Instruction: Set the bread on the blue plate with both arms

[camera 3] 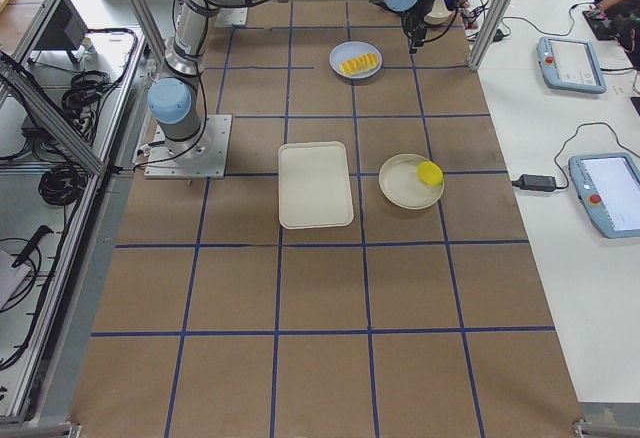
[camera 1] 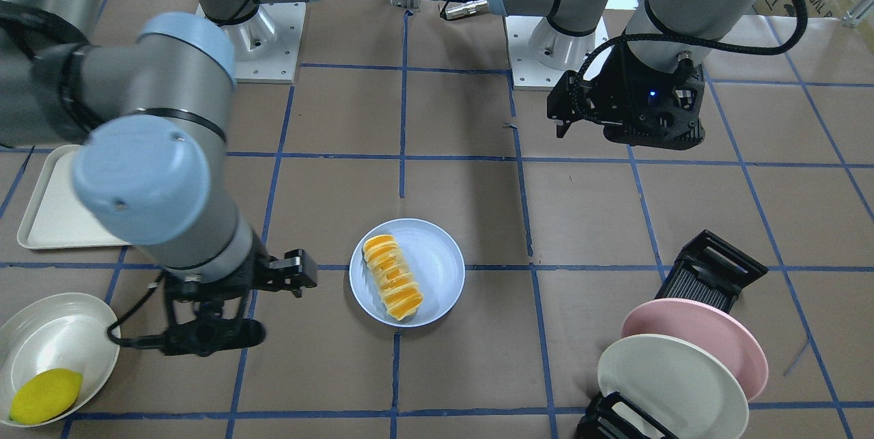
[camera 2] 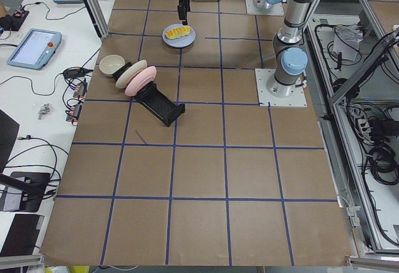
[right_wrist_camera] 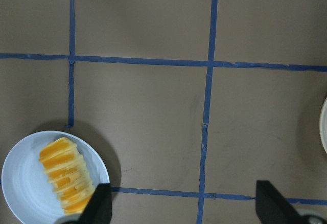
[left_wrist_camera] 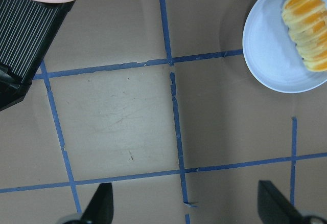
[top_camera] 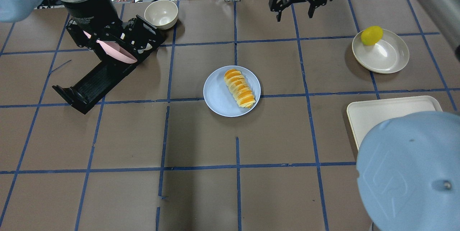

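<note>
The bread [top_camera: 239, 88], a ridged loaf striped orange and cream, lies on the right half of the blue plate [top_camera: 219, 96] at the table's middle. It also shows in the front view [camera 1: 392, 277] and in both wrist views. My left gripper [left_wrist_camera: 186, 209] is open and empty. It hangs above the table near the dish rack, well to the left of the plate. My right gripper [top_camera: 294, 12] is open and empty. It hangs above the far side of the table, right of the plate; its fingertips [right_wrist_camera: 99, 206] are spread wide.
A black dish rack [camera 1: 710, 282] holds a pink plate [camera 1: 696, 343] and a cream plate [camera 1: 672, 384]. A cream bowl [top_camera: 161, 13] stands behind it. A lemon [top_camera: 372, 35] sits on a cream plate [top_camera: 386, 56] at the right. A cream tray [top_camera: 391, 112] lies nearer.
</note>
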You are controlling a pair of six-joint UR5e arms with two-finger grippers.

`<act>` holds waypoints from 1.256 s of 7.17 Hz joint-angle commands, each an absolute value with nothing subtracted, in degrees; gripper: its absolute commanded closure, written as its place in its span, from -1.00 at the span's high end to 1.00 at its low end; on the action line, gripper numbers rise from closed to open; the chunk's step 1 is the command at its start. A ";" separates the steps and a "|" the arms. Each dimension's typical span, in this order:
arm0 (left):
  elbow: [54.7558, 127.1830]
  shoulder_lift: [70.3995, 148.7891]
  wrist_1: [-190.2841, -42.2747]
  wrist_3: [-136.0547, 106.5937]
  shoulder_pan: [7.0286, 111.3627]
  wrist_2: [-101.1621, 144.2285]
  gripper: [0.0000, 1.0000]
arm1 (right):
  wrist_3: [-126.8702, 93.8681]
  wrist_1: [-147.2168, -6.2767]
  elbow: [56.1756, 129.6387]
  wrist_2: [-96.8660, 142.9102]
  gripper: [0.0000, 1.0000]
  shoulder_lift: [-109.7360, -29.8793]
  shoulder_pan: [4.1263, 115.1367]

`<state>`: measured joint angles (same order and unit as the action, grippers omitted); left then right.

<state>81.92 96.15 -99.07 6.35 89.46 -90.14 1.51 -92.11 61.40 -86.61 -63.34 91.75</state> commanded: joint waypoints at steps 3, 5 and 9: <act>81.91 96.15 -99.14 6.33 89.47 -90.26 1.00 | 4.92 -90.35 78.24 -86.75 0.99 -83.26 90.71; 81.91 96.15 -99.14 6.42 89.47 -90.26 1.00 | 4.48 -89.05 87.94 -91.10 1.00 -86.48 90.70; 81.91 96.07 -99.14 6.42 89.47 -90.44 1.00 | 3.60 -88.77 88.50 -91.58 0.99 -86.66 90.97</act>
<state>81.98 96.11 -99.14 6.41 89.45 -90.30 3.82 -88.73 88.42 -91.47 -86.60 90.91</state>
